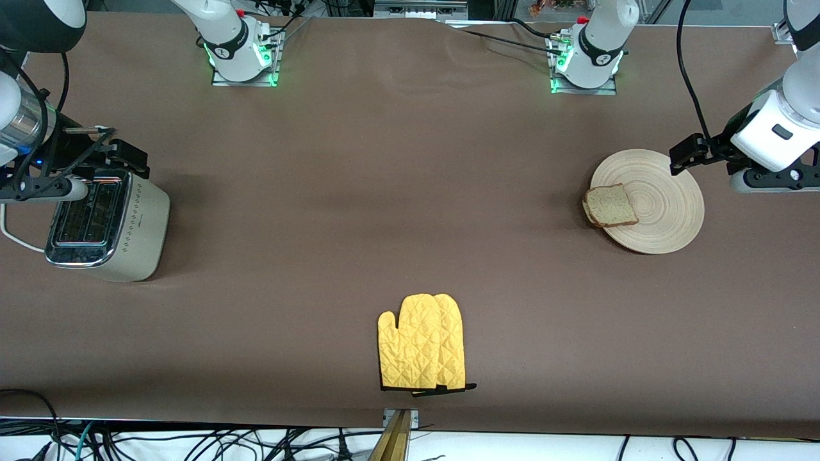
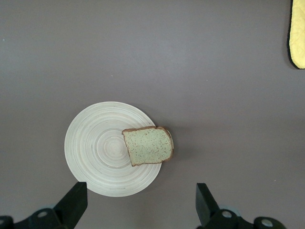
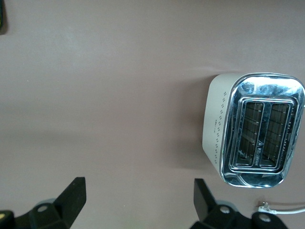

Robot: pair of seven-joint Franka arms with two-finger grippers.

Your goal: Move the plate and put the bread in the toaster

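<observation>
The pale wooden plate (image 1: 666, 208) (image 2: 95, 152) lies toward the left arm's end of the table. The brown bread (image 1: 612, 206) (image 2: 148, 145) lies flat on the plate's rim, on the side facing the table's middle, and overhangs it a little. The cream toaster (image 1: 109, 224) (image 3: 259, 136) stands at the right arm's end, its two chrome slots empty. My left gripper (image 1: 684, 155) (image 2: 141, 202) hangs open over the table just beside the plate, holding nothing. My right gripper (image 1: 125, 157) (image 3: 139, 200) hangs open and empty above the toaster's edge.
A yellow quilted oven mitt (image 1: 423, 342) (image 2: 298, 33) lies mid-table, near the front camera's edge. The toaster's white cord (image 1: 16, 237) (image 3: 281, 207) trails off toward the table's end. Brown table cover (image 1: 384, 192) stretches bare between toaster and plate.
</observation>
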